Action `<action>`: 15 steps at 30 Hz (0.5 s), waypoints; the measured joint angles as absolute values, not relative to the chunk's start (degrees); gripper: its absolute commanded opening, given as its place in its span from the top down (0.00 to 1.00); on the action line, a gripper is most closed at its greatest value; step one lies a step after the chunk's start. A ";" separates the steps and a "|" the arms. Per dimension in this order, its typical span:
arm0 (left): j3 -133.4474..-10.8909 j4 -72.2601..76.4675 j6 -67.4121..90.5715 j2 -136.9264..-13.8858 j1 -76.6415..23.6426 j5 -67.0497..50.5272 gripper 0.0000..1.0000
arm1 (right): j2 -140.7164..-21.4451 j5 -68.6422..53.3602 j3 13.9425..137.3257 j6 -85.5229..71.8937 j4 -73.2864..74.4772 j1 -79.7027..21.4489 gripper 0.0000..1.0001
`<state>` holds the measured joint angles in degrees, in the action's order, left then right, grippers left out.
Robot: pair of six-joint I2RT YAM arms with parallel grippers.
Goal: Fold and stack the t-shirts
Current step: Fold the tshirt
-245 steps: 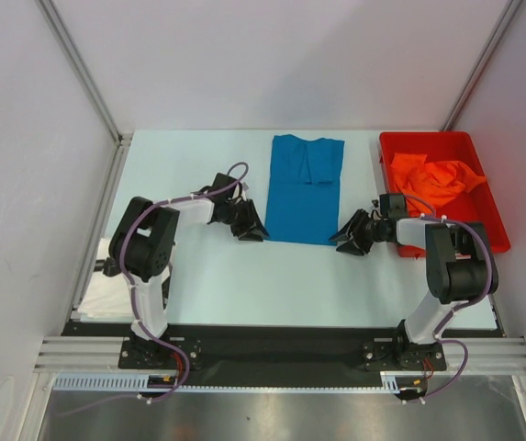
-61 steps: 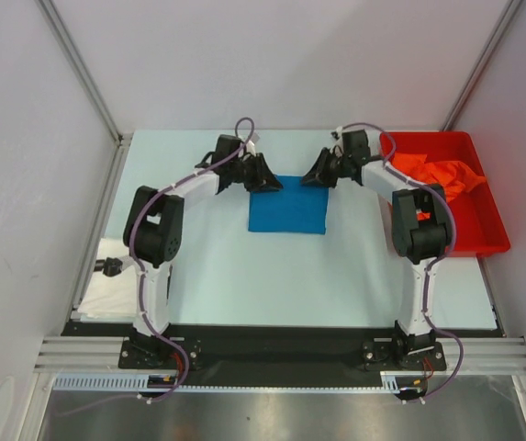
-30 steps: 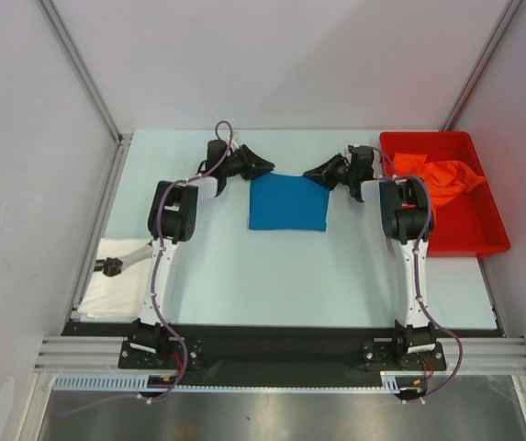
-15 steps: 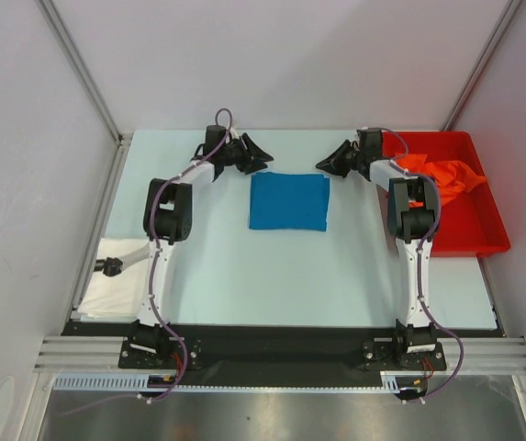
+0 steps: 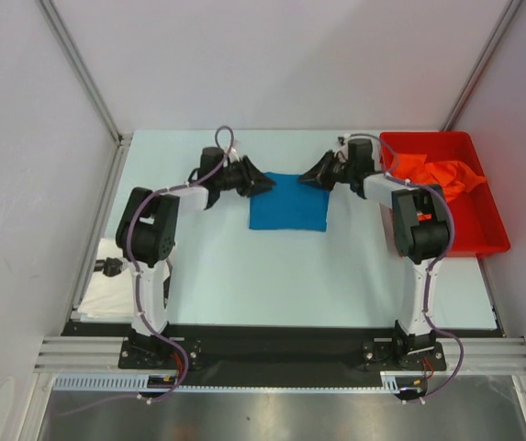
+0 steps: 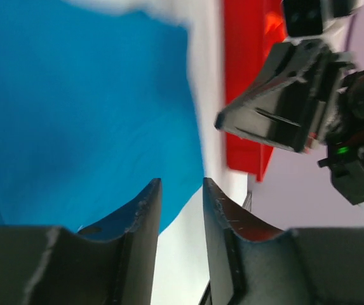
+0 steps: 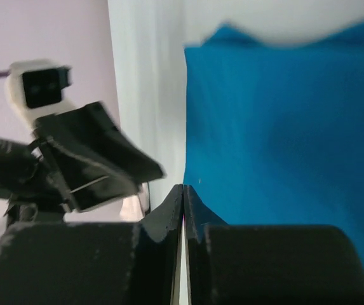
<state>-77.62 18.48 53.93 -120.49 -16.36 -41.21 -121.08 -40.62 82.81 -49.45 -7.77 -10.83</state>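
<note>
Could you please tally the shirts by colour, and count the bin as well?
Blue shirt: 1
Orange shirt: 1
White shirt: 1
Red bin: 1
Total: 4

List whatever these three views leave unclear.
1. Right wrist view: whether the shut right claw pinches the blue t-shirt; its own fingers hide the contact.
2. Left wrist view: the blue t-shirt's far edge, blurred.
3. Top view: the orange t-shirt, crumpled in the red bin; its folds hide its shape.
</note>
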 measured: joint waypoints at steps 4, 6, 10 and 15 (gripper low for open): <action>-70.39 21.80 56.23 -123.66 -18.04 -42.52 0.66 | -124.20 -46.68 78.15 -50.50 -11.49 -13.72 1.00; -68.42 22.85 57.06 -125.40 -18.13 -43.00 0.66 | -126.04 -49.74 77.58 -49.43 -11.14 -13.96 1.00; -67.16 25.06 57.87 -126.17 -17.56 -44.18 0.69 | -128.35 -53.63 77.80 -44.88 -6.68 -12.64 1.00; -67.07 24.08 56.73 -126.17 -17.28 -44.21 0.69 | -128.57 -55.68 77.60 -38.35 1.52 -9.89 1.00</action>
<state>-67.07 24.08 56.73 -126.17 -17.28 -44.21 -128.57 -55.68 77.60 -38.35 1.52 -9.89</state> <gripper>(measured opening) 0.308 0.010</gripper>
